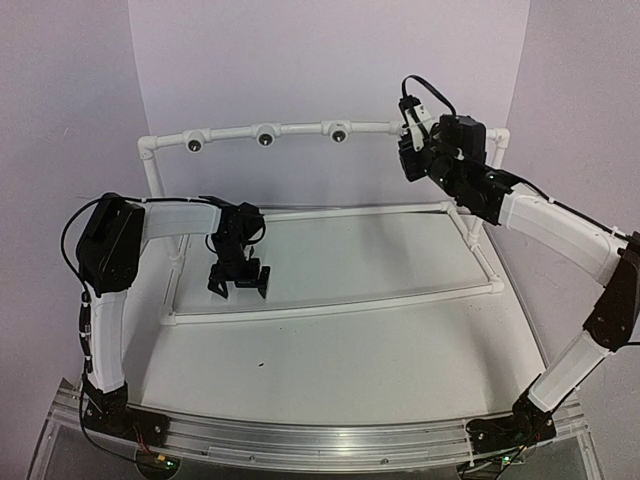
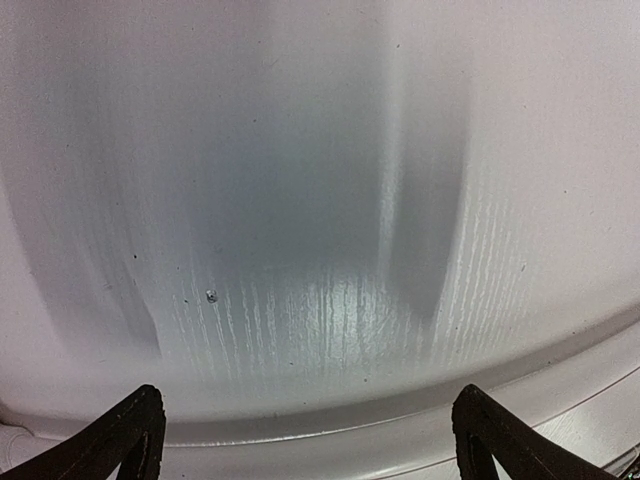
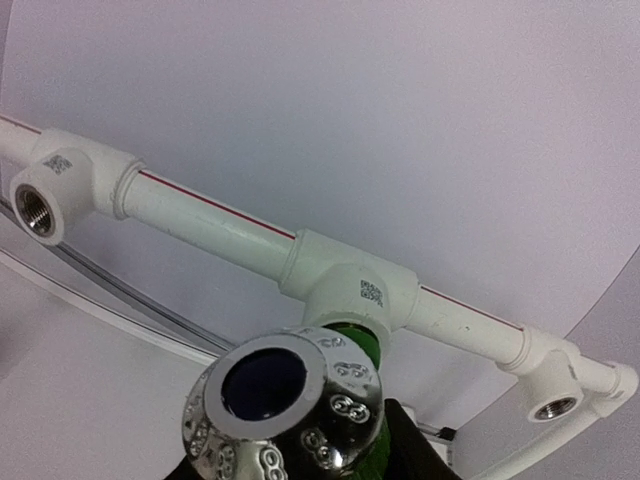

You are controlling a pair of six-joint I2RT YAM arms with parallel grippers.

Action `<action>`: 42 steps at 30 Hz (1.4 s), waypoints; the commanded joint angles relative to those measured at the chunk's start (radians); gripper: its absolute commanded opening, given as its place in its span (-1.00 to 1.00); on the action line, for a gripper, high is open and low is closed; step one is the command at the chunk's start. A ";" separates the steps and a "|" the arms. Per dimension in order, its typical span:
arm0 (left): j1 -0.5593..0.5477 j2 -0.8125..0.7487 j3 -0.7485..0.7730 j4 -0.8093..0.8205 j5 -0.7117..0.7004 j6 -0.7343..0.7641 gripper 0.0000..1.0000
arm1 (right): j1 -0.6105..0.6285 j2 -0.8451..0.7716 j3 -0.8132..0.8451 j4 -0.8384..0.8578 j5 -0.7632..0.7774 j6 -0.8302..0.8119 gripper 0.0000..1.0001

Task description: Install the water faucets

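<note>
The water faucet (image 3: pixel 290 400) fills the bottom of the right wrist view. Its silver ribbed round end faces the camera, and its green body (image 3: pixel 362 345) is seated in the mouth of a white tee fitting (image 3: pixel 350 285) on the raised back pipe. My right gripper (image 3: pixel 300 458) is closing on the faucet, with a black finger (image 3: pixel 412 445) against the green body. From above, the right gripper (image 1: pixel 410 150) is at the right end of the back pipe and hides the faucet. My left gripper (image 1: pixel 238 285) hangs open and empty over the white floor inside the pipe frame.
Other white tees on the back pipe (image 1: pixel 266 136) have open dark holes: one to the left (image 3: pixel 40 205) and one to the right (image 3: pixel 548 400) in the right wrist view. A low rectangular pipe frame (image 1: pixel 330 305) lies on the table, with upright posts at the middle of its left and right sides.
</note>
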 commanded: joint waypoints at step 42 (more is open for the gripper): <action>0.002 -0.002 0.024 -0.017 -0.004 0.025 0.99 | -0.326 -0.082 -0.130 0.150 -0.891 1.497 0.64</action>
